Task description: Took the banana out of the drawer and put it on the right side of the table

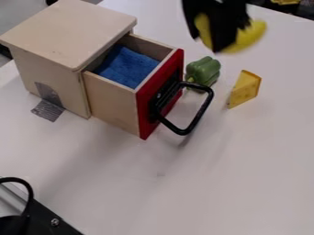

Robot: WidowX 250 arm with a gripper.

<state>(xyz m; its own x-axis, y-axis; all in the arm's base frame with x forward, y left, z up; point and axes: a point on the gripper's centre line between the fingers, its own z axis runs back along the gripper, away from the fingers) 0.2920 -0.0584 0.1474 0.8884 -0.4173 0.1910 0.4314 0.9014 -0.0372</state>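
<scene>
At the top right of the camera view, the black gripper hangs down with its fingers closed around the yellow banana, which sticks out on both sides. Both are held above the white table, behind the cheese wedge and the pepper. The wooden drawer with a red front stands pulled out of its box, and a blue cloth lies inside it.
A green pepper sits just right of the drawer's front, and a yellow cheese wedge stands farther right. The drawer's black handle juts toward the right. Black equipment occupies the lower left corner.
</scene>
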